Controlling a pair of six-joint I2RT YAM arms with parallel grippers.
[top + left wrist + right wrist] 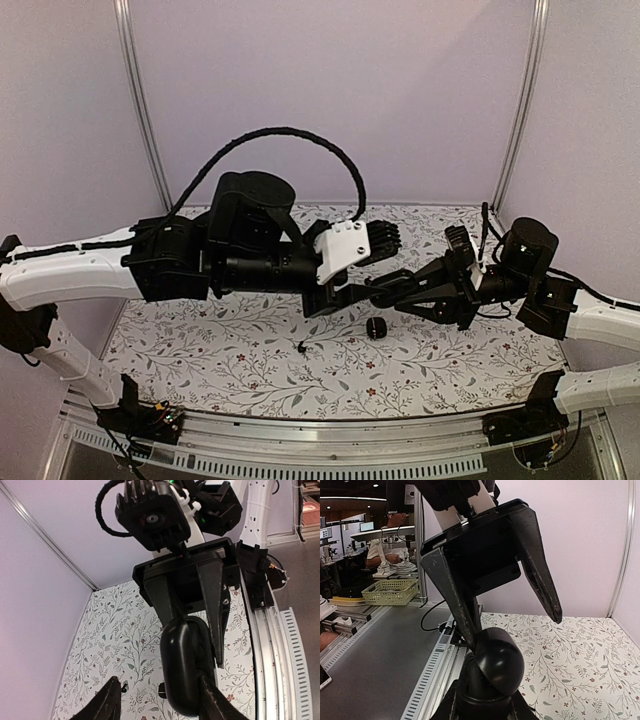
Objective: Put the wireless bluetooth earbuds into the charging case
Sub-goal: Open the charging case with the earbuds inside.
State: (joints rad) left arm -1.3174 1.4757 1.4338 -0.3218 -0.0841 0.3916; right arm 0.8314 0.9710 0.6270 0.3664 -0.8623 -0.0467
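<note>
My right gripper (485,702) is clamped on the black charging case (495,662), holding it up above the floral table (200,340). My left gripper (512,627) faces it with jaws part open, one finger (457,605) touching the case's upper side (the other stands clear). One earbud (376,328) lies on the table just below the grippers; a second earbud (302,347) lies nearby, to its left.

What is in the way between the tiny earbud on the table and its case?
Just the distance: the case is open. The right gripper holds it up in the air, and the earbud lies down on the table. Nothing else visible blocks it.
</note>
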